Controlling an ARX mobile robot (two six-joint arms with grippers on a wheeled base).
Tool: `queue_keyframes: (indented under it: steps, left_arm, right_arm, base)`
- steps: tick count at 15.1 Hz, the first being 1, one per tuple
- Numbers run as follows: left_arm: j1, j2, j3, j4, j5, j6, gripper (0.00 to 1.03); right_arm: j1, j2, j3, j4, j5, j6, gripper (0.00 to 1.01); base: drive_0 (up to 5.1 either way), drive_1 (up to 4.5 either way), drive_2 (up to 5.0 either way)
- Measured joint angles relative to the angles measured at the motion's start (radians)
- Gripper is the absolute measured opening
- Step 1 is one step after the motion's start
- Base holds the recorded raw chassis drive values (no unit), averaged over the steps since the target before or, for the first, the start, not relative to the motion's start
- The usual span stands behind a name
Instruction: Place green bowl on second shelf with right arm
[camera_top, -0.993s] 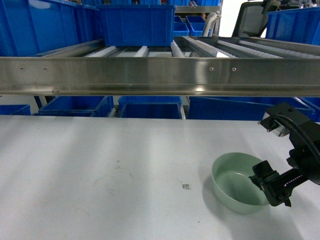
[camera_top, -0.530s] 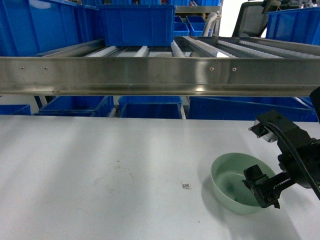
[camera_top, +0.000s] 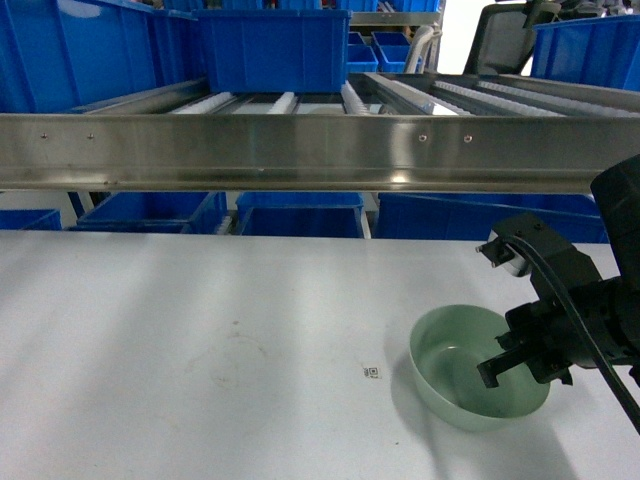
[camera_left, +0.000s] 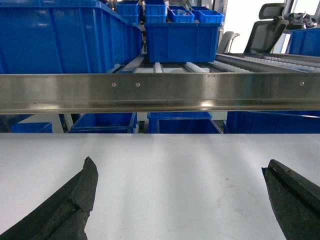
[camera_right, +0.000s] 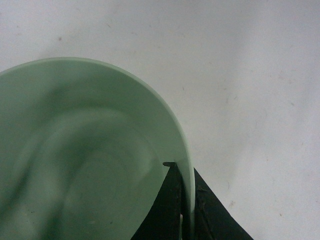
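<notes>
The pale green bowl (camera_top: 455, 370) sits on the white table at the right. My right gripper (camera_top: 497, 366) is shut on its right rim, one finger inside the wall and one outside. The right wrist view shows this close up: the bowl (camera_right: 85, 160) fills the left, and the right gripper (camera_right: 184, 172) pinches the thin rim between its black fingers. The steel roller shelf (camera_top: 320, 150) runs across above the table's far edge. My left gripper (camera_left: 180, 167) hangs open over bare table and does not show in the head view.
A blue bin (camera_top: 272, 48) stands on the roller shelf, with more blue bins (camera_top: 300, 213) on the level below, behind the table. A small square marker (camera_top: 372, 373) lies left of the bowl. An office chair (camera_top: 505, 38) stands at the far right.
My right gripper moved left over the bowl's right rim and shut on it. The bowl shifted a little left on the table.
</notes>
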Motion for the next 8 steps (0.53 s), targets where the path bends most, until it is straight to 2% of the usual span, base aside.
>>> queue_keyframes:
  steps: [5,6,8]
  left_arm:
    - [0.000,0.000,0.000,0.000,0.000,0.000,0.98]
    - [0.000,0.000,0.000,0.000,0.000,0.000,0.98]
    - [0.000,0.000,0.000,0.000,0.000,0.000,0.98]
  right_arm:
    - [-0.002,-0.019,-0.068,0.139,0.015,0.043,0.02]
    - [-0.002,-0.049,-0.085,0.180,0.034,0.040,0.02]
    - [-0.002,-0.142,-0.144,0.270,0.064,-0.015,0.02]
  base:
    - [0.0,0.00,0.0]
    - [0.0,0.00,0.0]
    - [0.0,0.00,0.0]
